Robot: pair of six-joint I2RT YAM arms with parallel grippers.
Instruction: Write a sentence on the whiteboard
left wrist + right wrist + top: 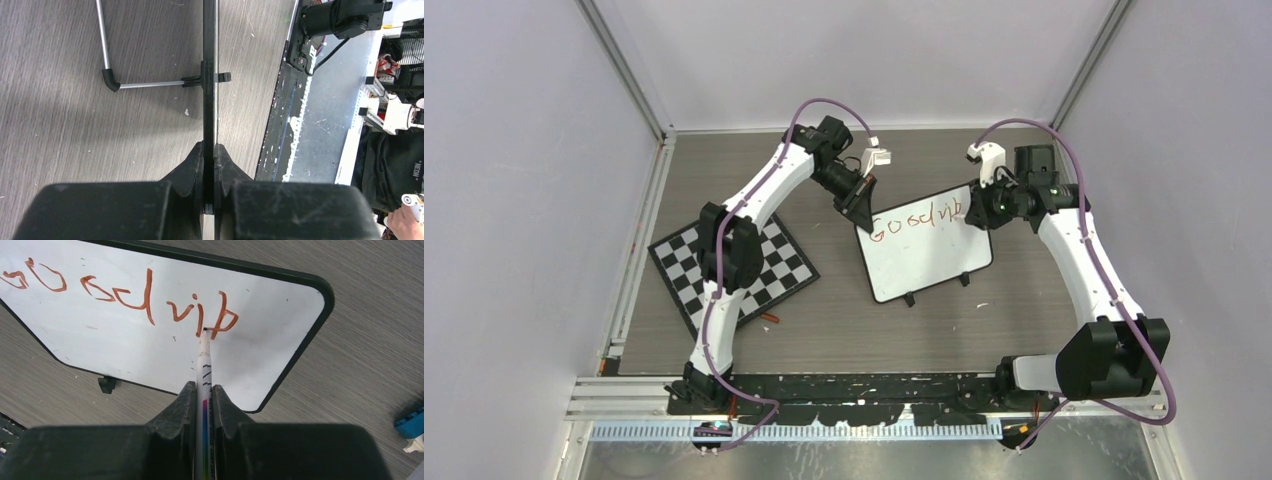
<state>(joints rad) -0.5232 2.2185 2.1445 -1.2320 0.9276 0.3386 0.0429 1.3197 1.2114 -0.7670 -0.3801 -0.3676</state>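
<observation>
Left gripper [209,146] clamped on whiteboard [209,75] edge, frame center; right gripper [203,386] pinches marker [204,360], tip touching sentence [148,297].

Robotics lab test cell. Evid.: left arm [759,195] and right arm [1079,255] bolted along alu. rail [624,400] at table [844,330] edge; plain wall panels [524,150] w/ alu. frame post [619,60]; checkerboard [784,265]; exposed purple cable [824,101].
</observation>
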